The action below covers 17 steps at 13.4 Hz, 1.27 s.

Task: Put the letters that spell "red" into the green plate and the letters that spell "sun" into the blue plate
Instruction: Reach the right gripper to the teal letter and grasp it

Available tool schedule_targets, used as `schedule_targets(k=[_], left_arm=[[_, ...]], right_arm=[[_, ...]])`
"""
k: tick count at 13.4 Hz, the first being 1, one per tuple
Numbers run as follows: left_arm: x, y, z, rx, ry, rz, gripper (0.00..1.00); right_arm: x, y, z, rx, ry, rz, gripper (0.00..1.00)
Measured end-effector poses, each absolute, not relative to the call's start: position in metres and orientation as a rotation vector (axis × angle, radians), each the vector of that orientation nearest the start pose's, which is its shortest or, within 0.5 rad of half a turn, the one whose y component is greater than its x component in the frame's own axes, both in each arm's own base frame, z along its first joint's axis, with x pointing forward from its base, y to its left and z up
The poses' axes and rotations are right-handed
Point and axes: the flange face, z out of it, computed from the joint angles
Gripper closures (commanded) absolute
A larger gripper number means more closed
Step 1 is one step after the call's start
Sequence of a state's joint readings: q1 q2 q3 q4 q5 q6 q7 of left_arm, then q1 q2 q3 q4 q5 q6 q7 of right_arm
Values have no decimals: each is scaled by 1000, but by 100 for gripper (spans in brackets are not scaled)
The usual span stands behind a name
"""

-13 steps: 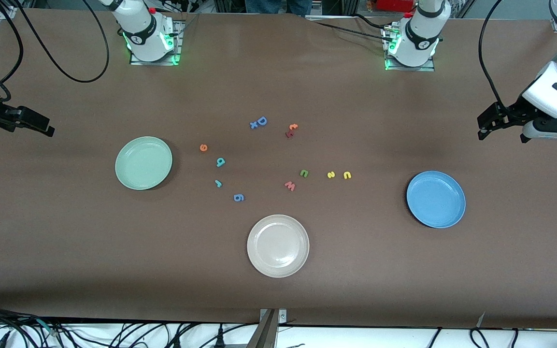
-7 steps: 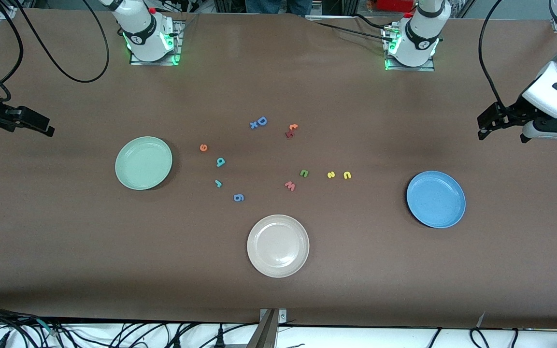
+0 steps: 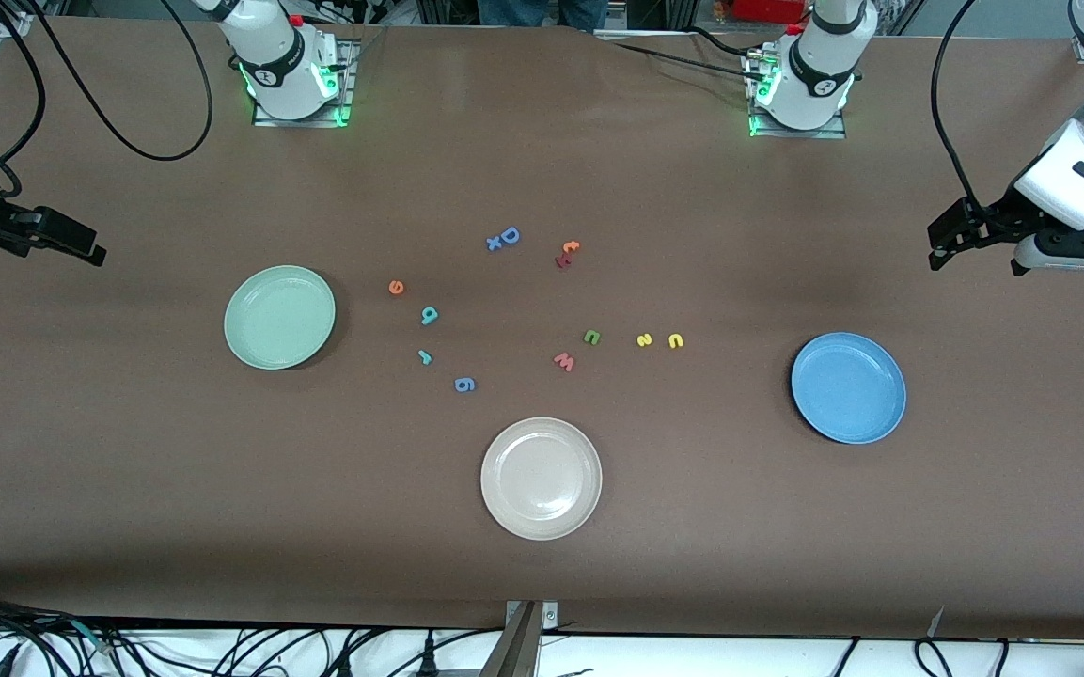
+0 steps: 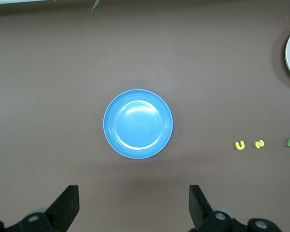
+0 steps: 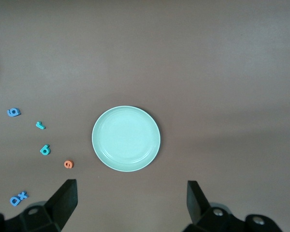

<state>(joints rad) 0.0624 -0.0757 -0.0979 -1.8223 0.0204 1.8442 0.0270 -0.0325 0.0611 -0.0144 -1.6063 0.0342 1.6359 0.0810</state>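
The orange "e", teal "d" and small teal "r" lie on the table beside the green plate, which holds nothing. The green arch, yellow "s" and yellow arch lie in a row toward the blue plate, also bare. My left gripper hangs open above the table at the left arm's end, with the blue plate in its view. Over the right arm's end my right gripper is open too, looking down on the green plate.
A cream-white plate sits nearest the front camera. Other letters lie mid-table: a blue "D" with an "x", two reddish letters, a pinkish "w" and a blue "g".
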Motion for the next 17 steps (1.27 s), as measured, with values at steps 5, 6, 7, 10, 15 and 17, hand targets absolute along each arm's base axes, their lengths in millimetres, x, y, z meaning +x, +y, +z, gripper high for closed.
schedule_targets(k=[5, 6, 7, 10, 15, 17], left_arm=[[548, -19, 570, -3109, 104, -148, 0], [548, -19, 570, -3109, 104, -148, 0], [548, -19, 570, -3109, 104, -148, 0], [548, -19, 570, -3109, 104, -147, 0], [548, -20, 571, -3109, 106, -148, 0], [548, -20, 571, -3109, 106, -148, 0]], right_arm=[[574, -19, 577, -3103, 188, 81, 0], [572, -13, 575, -3103, 174, 115, 0], [571, -3, 574, -3104, 148, 136, 0], [573, 40, 556, -3109, 38, 204, 0], [590, 151, 463, -3114, -174, 371, 0], [601, 179, 427, -3108, -168, 334, 0]])
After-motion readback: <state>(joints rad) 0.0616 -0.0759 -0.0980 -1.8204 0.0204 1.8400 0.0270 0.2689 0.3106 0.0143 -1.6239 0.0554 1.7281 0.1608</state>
